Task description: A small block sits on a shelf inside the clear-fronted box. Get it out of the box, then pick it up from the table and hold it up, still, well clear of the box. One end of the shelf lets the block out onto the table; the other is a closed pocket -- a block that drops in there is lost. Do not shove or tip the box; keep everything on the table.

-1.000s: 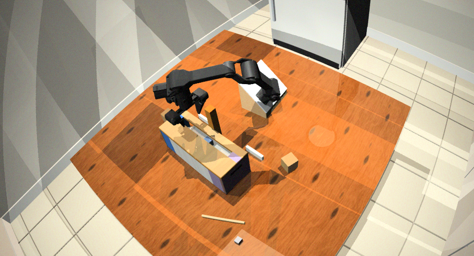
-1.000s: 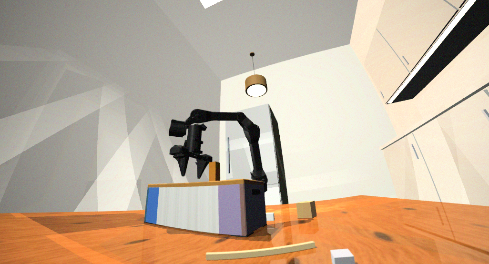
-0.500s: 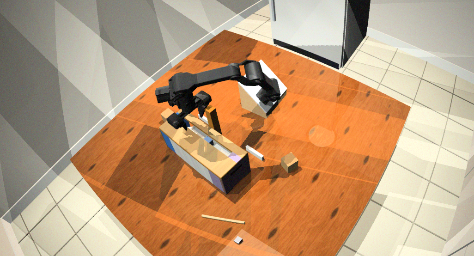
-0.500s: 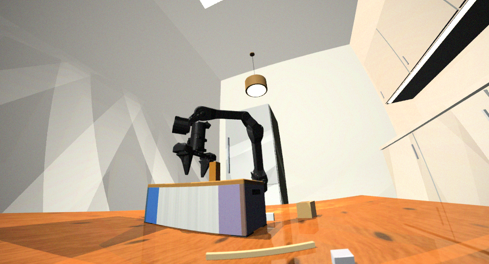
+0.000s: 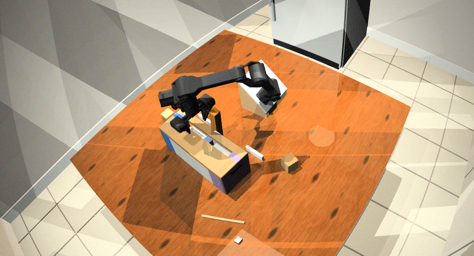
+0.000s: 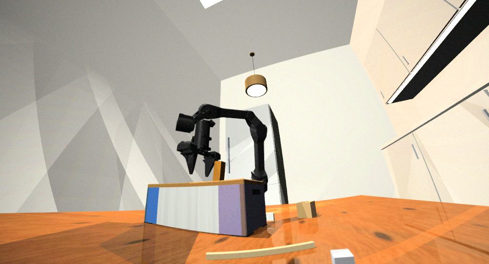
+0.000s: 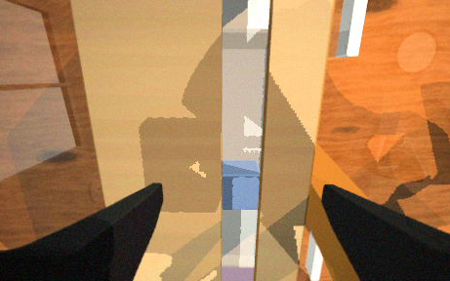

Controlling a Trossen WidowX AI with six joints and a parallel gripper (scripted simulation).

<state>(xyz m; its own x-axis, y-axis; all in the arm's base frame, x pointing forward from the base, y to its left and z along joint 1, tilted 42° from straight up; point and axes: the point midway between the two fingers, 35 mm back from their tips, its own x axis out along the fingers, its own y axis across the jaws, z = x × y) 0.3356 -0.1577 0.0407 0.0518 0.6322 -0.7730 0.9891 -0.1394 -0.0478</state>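
Observation:
The box (image 5: 194,161) (image 6: 191,204) (image 7: 145,73) has a tan top with a long narrow slot. Through the slot I see the shelf and a small blue block (image 5: 208,140) (image 7: 240,195) on it, about midway along the box. One end of the box is marked blue (image 5: 167,142) (image 6: 151,204), the other purple (image 5: 217,181) (image 6: 229,209) next to its dark end wall (image 5: 237,173). My gripper (image 5: 195,123) (image 6: 199,173) (image 7: 242,191) is open and empty. It points down, a little above the top near the blue end, with one finger on each side of the slot.
An orange upright block (image 5: 217,121) (image 6: 219,170) stands just behind the box. A white bar (image 5: 254,152), a tan cube (image 5: 289,162) (image 6: 306,209), a thin stick (image 5: 222,218) (image 6: 259,251) and a small white cube (image 5: 238,240) (image 6: 341,256) lie on the table. Another tan cube (image 5: 167,114) sits behind the blue end.

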